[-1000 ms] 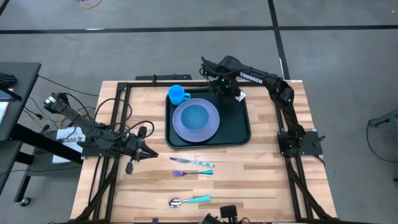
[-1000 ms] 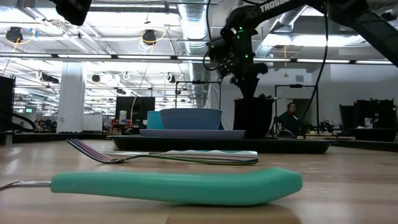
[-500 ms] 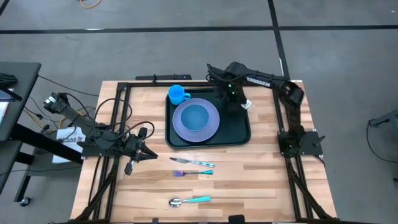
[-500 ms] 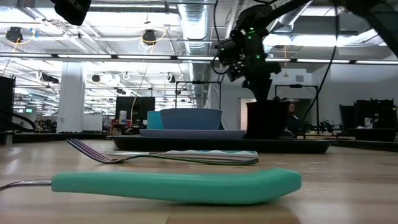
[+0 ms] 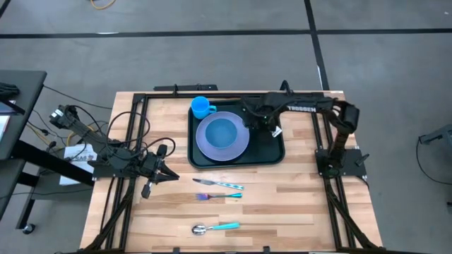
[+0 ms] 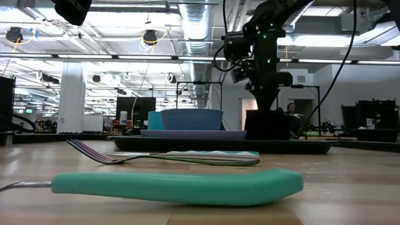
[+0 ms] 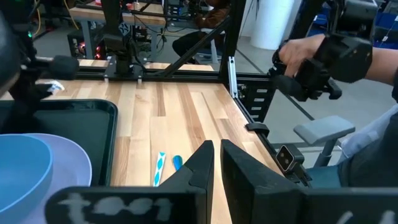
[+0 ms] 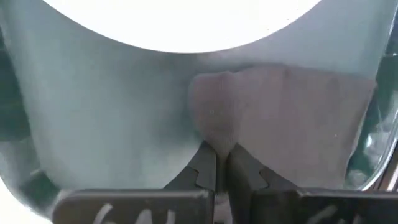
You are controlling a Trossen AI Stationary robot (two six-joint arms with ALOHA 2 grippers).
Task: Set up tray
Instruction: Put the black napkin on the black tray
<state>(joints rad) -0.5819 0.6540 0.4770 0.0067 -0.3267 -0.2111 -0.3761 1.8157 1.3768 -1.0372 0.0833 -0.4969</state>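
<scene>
The dark green tray (image 5: pixel 272 152) lies at the table's far middle. It carries a lavender plate (image 5: pixel 239 147) with a blue bowl (image 5: pixel 222 132), and a blue cup (image 5: pixel 201 107). My right gripper (image 5: pixel 258 121) is over the tray's right part, shut on the dark napkin (image 6: pixel 267 125), which shows as a pale cloth (image 8: pixel 292 118) in the right wrist view. My left gripper (image 5: pixel 150 185) waits, shut, near the table's left edge (image 7: pixel 217 163). My right gripper pinches the napkin between its two fingers at a gathered edge (image 8: pixel 214 138), coming from above and pointing down. The napkin hangs below the fingers. Its lower end (image 6: pixel 267 135) rests on the tray, right of the plate.
A knife (image 5: pixel 217 183) and a fork (image 5: pixel 220 195) lie on the bare wood near the tray's near rim. A teal-handled spoon (image 5: pixel 215 227) lies closer to the near edge. Cables run along the left side. A person (image 7: pixel 373 143) is beyond the table's right edge.
My right gripper has moved from the tray's far rim toward the near edge and come down, staying shut on the napkin. The napkin has travelled with it and sunk lower over the tray's right part, beside the plate.
</scene>
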